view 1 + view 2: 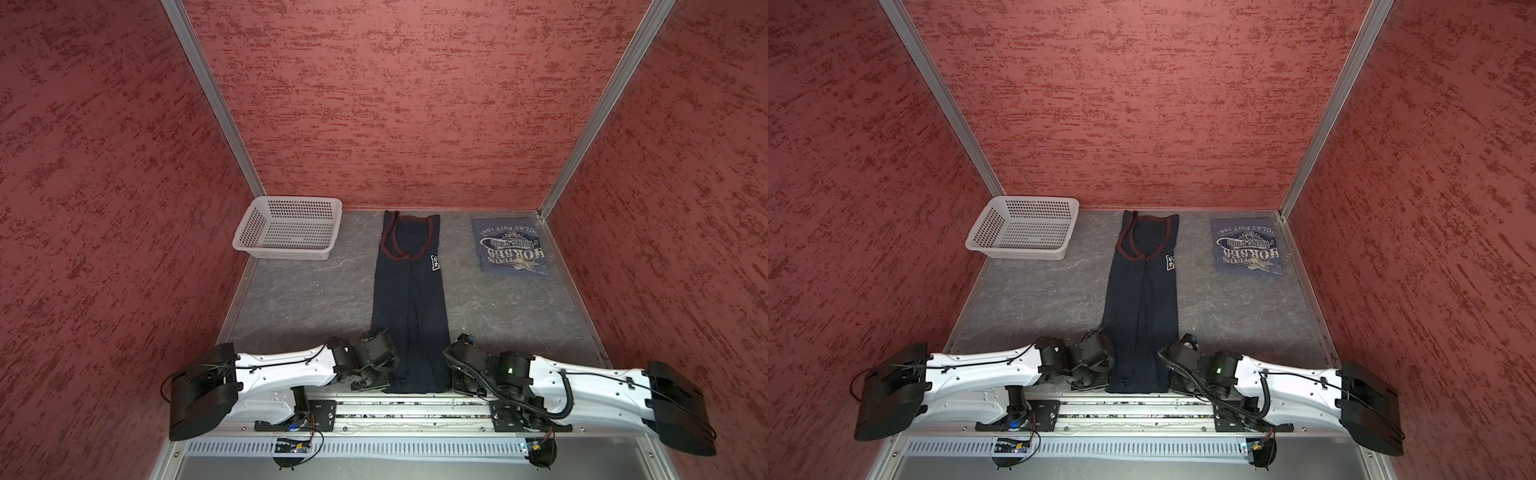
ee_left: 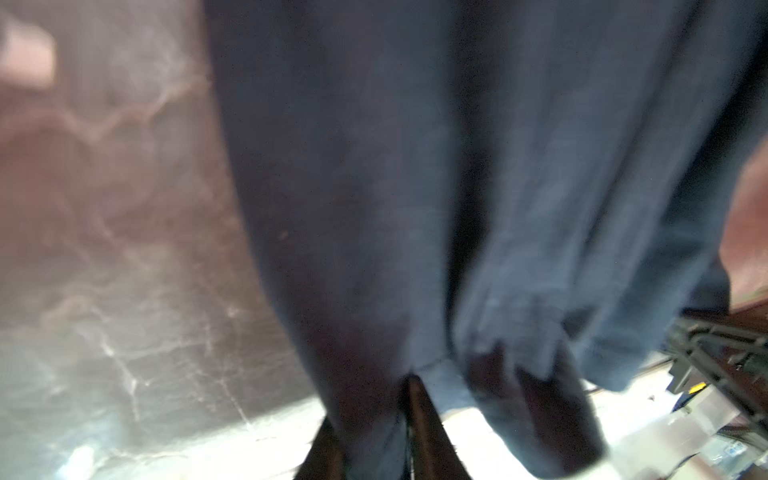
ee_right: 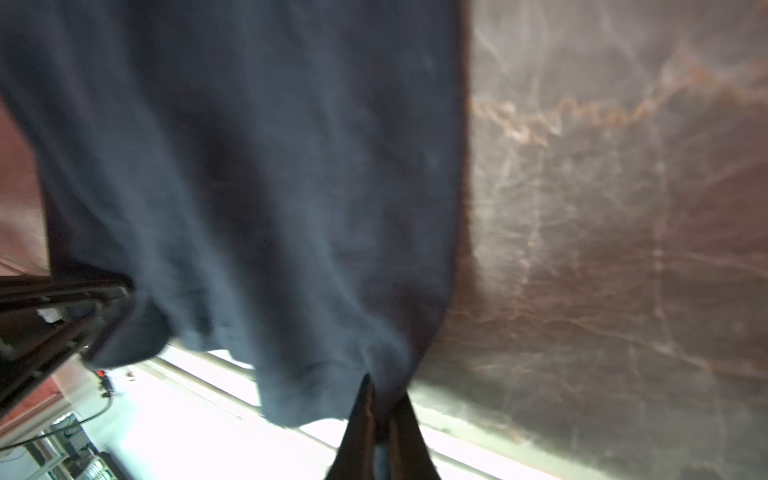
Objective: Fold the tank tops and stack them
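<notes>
Down the middle of the grey marbled tabletop (image 1: 299, 299), stretched from far edge to near edge: dark navy tank top (image 1: 409, 316) (image 1: 1142, 316), folded lengthwise into one long narrow strip. Maroon-trimmed straps at the far end, a small white patch of print on its right side, hem at the near edge. At the near-left hem corner: left gripper (image 2: 374, 419), fingers closed on a fold of the navy cloth, with only that cloth in the narrow gap between them in the left wrist view. At the near-right hem corner: right gripper (image 3: 384, 401), pinched fully together on the hem edge, with the fabric bunched into a small pucker just ahead of the fingertips. Between the two grips, hem sagging loosely in a few soft folds. Well apart from both grippers, in the far right corner: slate-blue tank top (image 1: 511, 247) (image 1: 1248, 247), folded to a flat rectangle, whitish "HORSES" lettering face up and upside down as seen in both top views. In the far left corner, apart from both garments: white perforated plastic basket (image 1: 286, 249) (image 1: 1021, 249). Both wrist views blurred; depth of cloth inside each grip impossible to tell.
</notes>
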Available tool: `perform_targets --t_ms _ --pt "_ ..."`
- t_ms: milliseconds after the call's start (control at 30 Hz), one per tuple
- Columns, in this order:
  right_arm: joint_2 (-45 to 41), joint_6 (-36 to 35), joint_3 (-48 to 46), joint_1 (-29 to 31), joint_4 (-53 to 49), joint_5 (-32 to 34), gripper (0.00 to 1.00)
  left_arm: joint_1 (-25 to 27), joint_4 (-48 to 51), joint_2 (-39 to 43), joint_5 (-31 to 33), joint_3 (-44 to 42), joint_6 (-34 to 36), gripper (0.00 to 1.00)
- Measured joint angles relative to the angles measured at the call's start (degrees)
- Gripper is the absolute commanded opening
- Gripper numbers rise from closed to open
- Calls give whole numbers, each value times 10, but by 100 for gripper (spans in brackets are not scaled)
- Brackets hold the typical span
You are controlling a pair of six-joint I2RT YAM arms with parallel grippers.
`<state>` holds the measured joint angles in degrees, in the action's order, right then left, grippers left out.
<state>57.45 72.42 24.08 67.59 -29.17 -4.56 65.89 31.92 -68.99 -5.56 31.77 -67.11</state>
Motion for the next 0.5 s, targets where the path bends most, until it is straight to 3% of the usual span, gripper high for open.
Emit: perform_targets --t_ms 133,333,500 --pt "1 -38 68 -38 -32 22 1 -34 22 0 21 76 37 11" --pt "42 -169 197 -219 -28 33 0 -192 21 -41 31 222 142 11" --pt "177 -290 329 -333 9 30 0 -311 -3 -162 11 342 216 10"
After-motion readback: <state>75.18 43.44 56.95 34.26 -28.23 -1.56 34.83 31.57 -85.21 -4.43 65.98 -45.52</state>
